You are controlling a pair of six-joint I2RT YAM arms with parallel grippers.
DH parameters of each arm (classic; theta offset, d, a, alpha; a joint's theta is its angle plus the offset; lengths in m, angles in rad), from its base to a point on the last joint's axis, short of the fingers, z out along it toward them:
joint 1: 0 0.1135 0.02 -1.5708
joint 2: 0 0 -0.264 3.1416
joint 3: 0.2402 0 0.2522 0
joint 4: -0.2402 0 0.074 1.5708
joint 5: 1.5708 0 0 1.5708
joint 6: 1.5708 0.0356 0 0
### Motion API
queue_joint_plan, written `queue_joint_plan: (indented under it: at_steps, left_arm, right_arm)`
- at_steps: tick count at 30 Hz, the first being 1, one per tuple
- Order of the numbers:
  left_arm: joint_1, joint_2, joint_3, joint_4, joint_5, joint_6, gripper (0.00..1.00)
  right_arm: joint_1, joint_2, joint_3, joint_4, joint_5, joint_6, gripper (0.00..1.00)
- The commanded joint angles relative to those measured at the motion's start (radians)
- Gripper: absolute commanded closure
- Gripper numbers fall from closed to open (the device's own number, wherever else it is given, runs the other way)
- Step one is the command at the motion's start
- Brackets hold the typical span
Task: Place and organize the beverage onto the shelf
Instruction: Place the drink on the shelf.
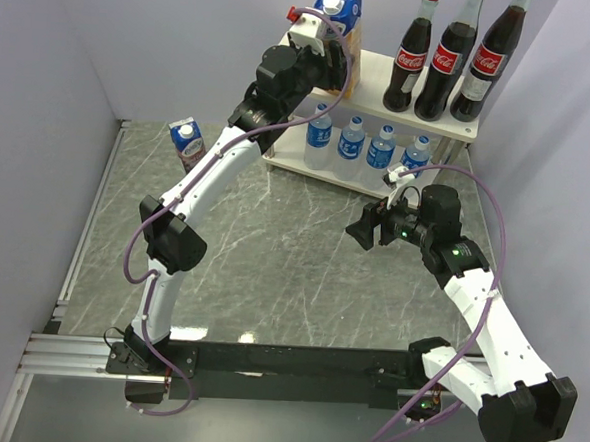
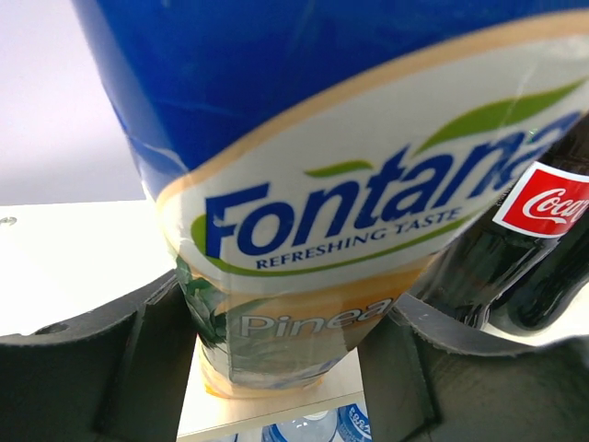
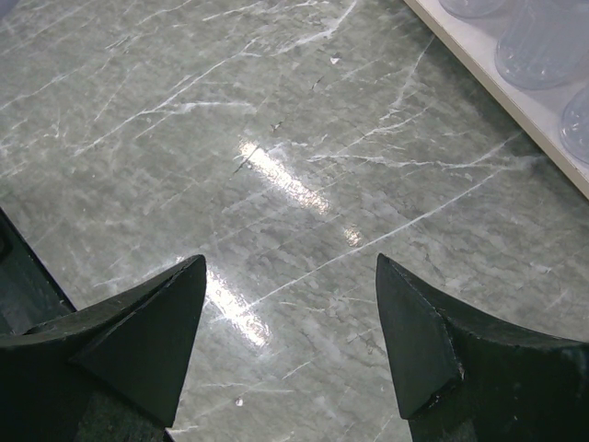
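**Figure.** Release of the pineapple juice carton (image 1: 342, 6) on the shelf (image 1: 296, 165). The carton stood at the left end of the top board (image 2: 74, 258), just beside the nearest Coca-Cola bottle (image 2: 515, 276), with its base close to the board's edge. The left claw (image 2: 285, 308) bracketed the carton low down, fingers close against both sides. Whether they gripped it or merely flanked it could not be told. The right claw (image 3: 290, 267) hung wide open and empty over the surface (image 3: 276, 138). Done well, the step called for both fingers to clear the carton evenly, then a straight, level retreat. A tall carton so near an edge would likely tip under any sideways drag. A second juice carton (image 1: 187, 142) stood on the surface, far left.
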Motion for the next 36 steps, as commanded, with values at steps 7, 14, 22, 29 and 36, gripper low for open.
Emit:
queue_joint_plan:
  at_steps: [7,14,22,29,36]
  left_arm:
    - [-0.012,-0.056,0.082,0.202,0.017,-0.001,0.32]
    - [-0.012,-0.056,0.087,0.207,0.011,0.005,0.31]
    - [-0.012,-0.045,0.099,0.213,0.011,0.001,0.29]
    - [-0.014,-0.03,0.111,0.219,0.008,-0.004,0.28]
    - [-0.017,-0.018,0.116,0.225,0.0,-0.007,0.26]
  right_arm:
    - [-0.005,0.003,0.006,0.021,-0.008,0.005,0.2]
    - [-0.003,0.005,0.006,0.021,-0.005,0.007,0.2]
    - [-0.005,0.008,0.004,0.018,-0.003,0.005,0.2]
    - [-0.006,0.008,0.006,0.02,-0.003,0.005,0.2]
    - [-0.005,0.006,0.007,0.018,-0.003,0.004,0.2]
